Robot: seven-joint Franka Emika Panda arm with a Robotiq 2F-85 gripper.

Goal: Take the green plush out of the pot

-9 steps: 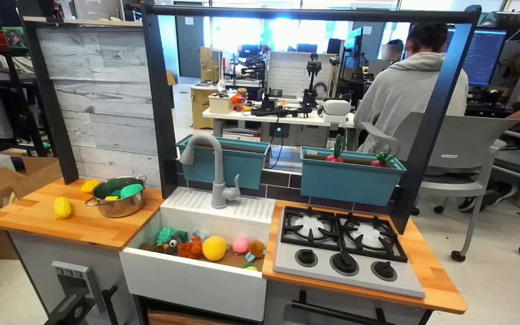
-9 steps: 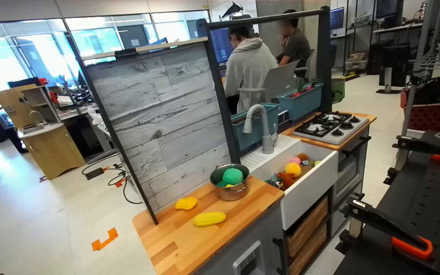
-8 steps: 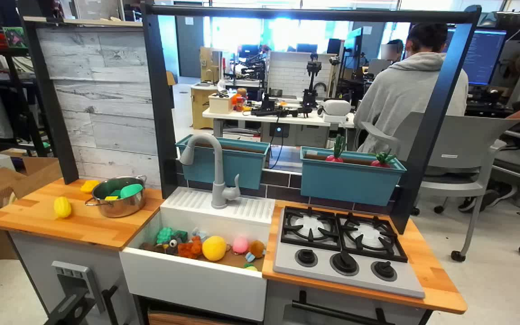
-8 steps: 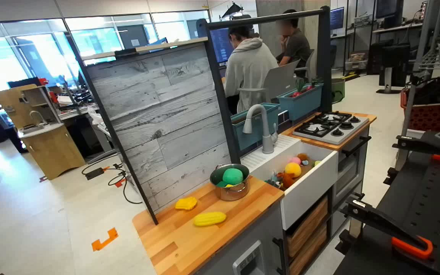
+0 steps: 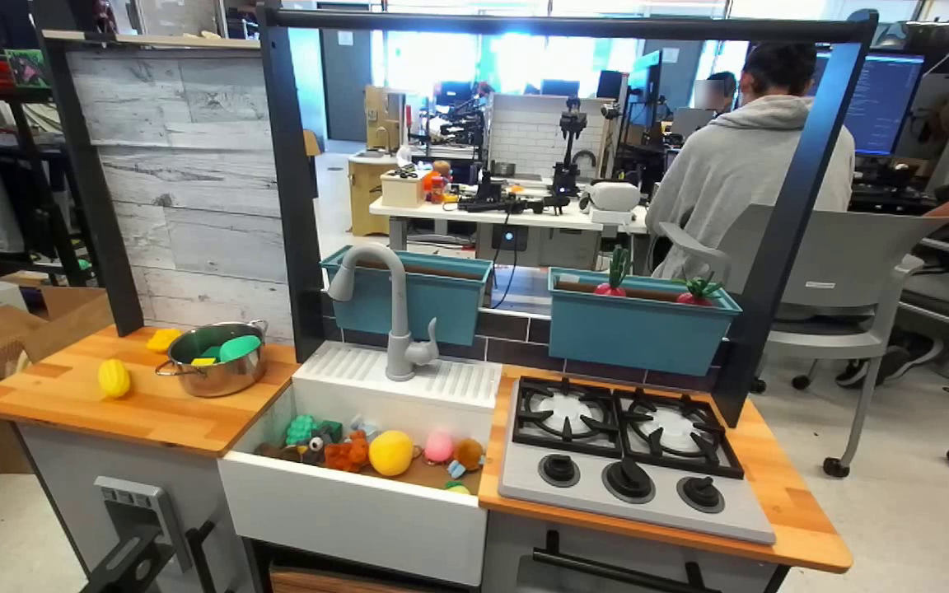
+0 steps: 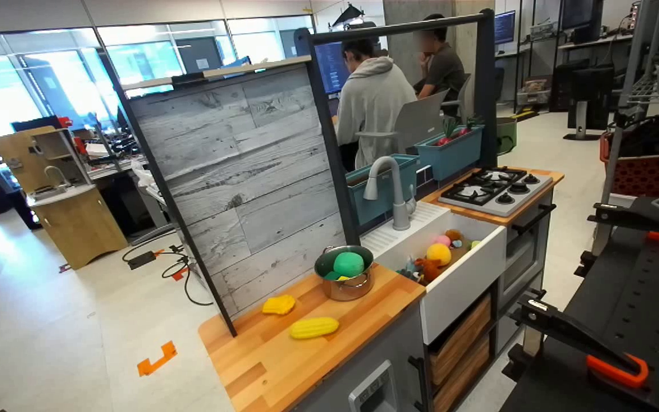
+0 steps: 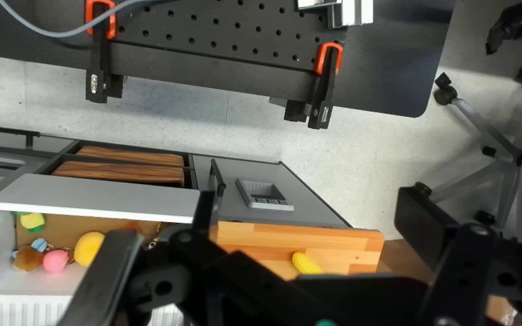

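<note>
- Across the lower part of the wrist view, the hand (image 7: 308, 215) stands wide, its two black fingers (image 7: 417, 222) well apart, one left of the middle of the frame and one at the right.
- Low in the middle of the frame in an exterior view, a white sink (image 5: 351, 519) holds soft toys, among them a yellow ball (image 5: 391, 453) and, to its right, a pink ball (image 5: 439, 446); a grey hob (image 5: 591, 468) sits to the right of the sink.
- At the left of the same frame lies the wooden worktop (image 5: 170, 420) with a long yellow toy (image 5: 114, 379) on it; low in the wrist view, that toy shows between the fingers.
- Farther back on it, a shiny metal pot (image 5: 231, 380) stands upright, a loop handle on each side.
- Inside the pot, in both exterior views, sits the green plush (image 6: 348, 264), rounded; beside it show more green and a bit of yellow, too hidden to name.
- Near the pot but apart from it, a lumpy yellow toy (image 6: 279, 305) lies by the grey board (image 6: 243, 189) at the back.
- Beyond the sink rises a grey tap (image 5: 399, 321), then two teal planters (image 5: 639, 333), the right one bearing red toys (image 5: 609, 290) with green tops.
- Farthest, at the frame's upper right, a person (image 5: 759, 165) in a grey top sits turned away.
</note>
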